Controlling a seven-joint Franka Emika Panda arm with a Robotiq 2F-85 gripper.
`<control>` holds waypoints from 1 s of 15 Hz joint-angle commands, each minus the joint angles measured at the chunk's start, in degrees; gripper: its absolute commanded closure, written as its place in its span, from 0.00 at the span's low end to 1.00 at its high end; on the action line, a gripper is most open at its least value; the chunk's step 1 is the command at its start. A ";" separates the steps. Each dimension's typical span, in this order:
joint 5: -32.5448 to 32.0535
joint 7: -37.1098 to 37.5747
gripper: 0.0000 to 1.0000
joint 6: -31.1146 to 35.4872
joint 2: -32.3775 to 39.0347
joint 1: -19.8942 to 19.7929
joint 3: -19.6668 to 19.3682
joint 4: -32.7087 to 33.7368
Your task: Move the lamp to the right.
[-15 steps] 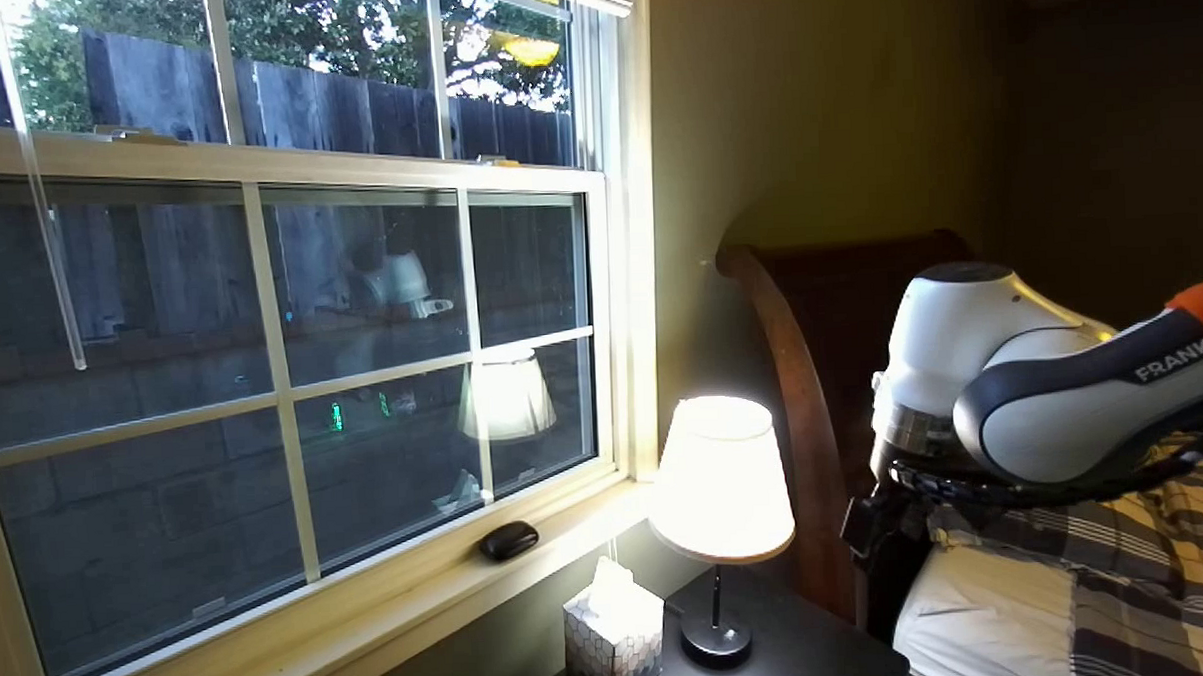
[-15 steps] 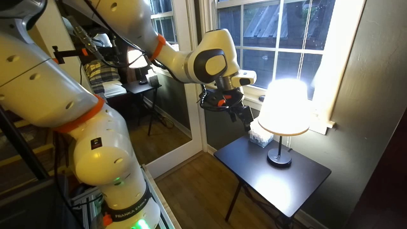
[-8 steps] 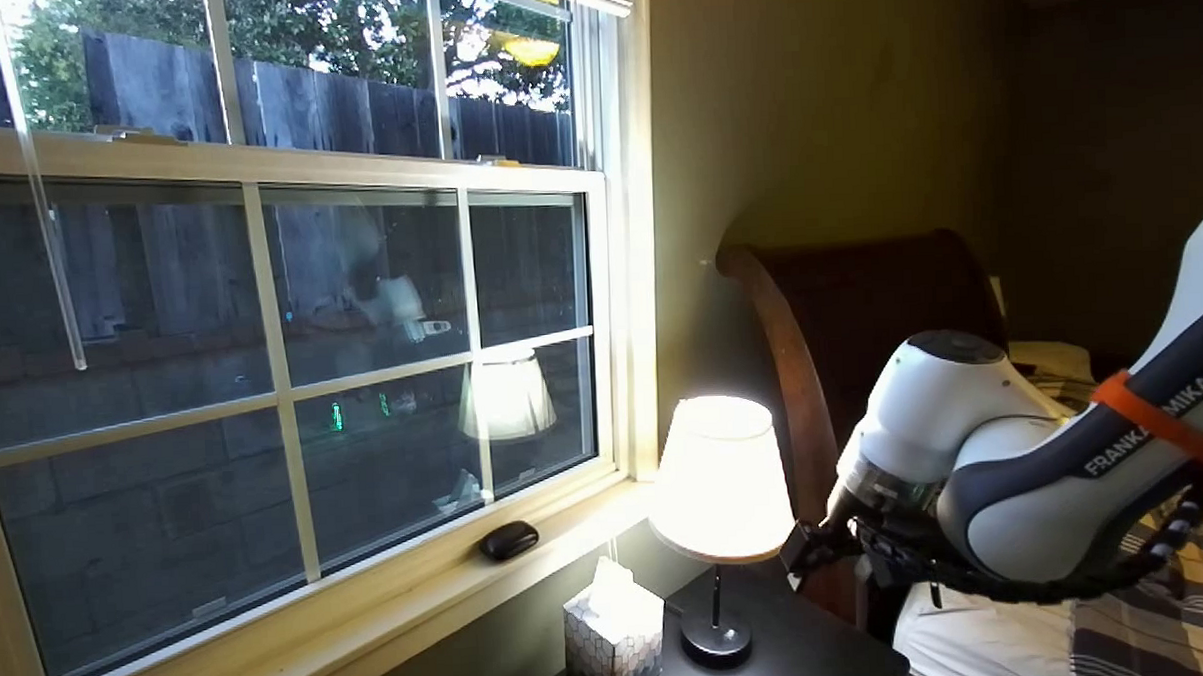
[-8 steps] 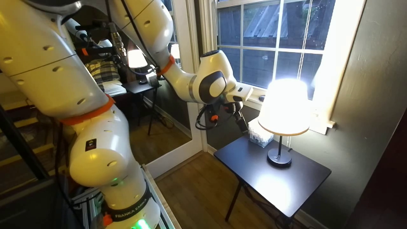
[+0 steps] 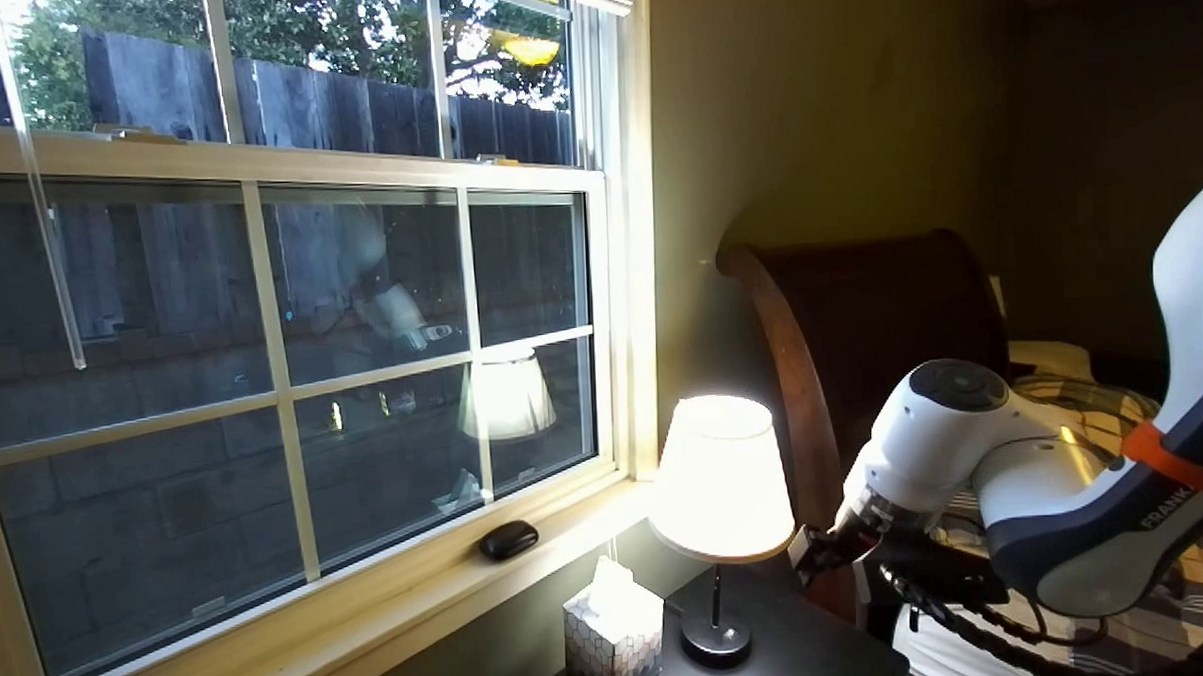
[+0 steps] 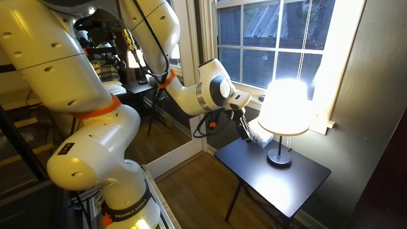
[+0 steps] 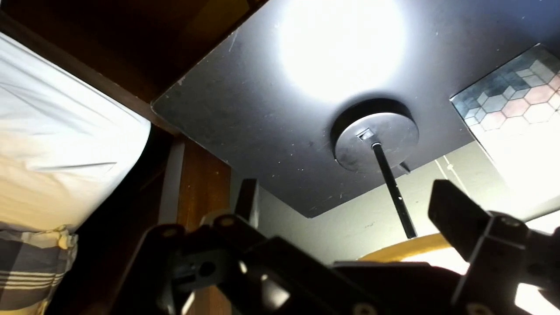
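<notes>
By the window (image 6: 259, 68), the dark surface (image 6: 240, 162) bears the lit lamp (image 6: 283, 109), upright near the window-side edge. The tool (image 7: 348, 192), fingers spread, is apart from it; the wrist view shows the stem (image 7: 393, 190) beyond the fingertips.

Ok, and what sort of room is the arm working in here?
Most likely a bedroom: there's a curved wooden headboard, plaid bedding, and a lit lamp sharing a small dark table with a tissue box.

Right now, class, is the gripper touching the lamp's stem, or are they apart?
Apart. In an exterior view, a clear gap separates the gripper from the lamp's stem, with the tissue box showing between them.
</notes>
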 commanded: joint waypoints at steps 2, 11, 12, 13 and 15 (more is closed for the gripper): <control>-16.02 18.10 0.00 -1.56 -0.79 -8.77 10.70 0.59; -35.22 32.07 0.00 -4.74 2.30 -14.65 18.42 4.96; -36.67 32.49 0.00 -7.08 3.68 -15.12 19.24 5.73; -37.30 32.50 0.00 -8.16 4.93 -15.38 19.61 6.27; -37.75 32.50 0.00 -8.74 6.59 -15.61 19.73 7.00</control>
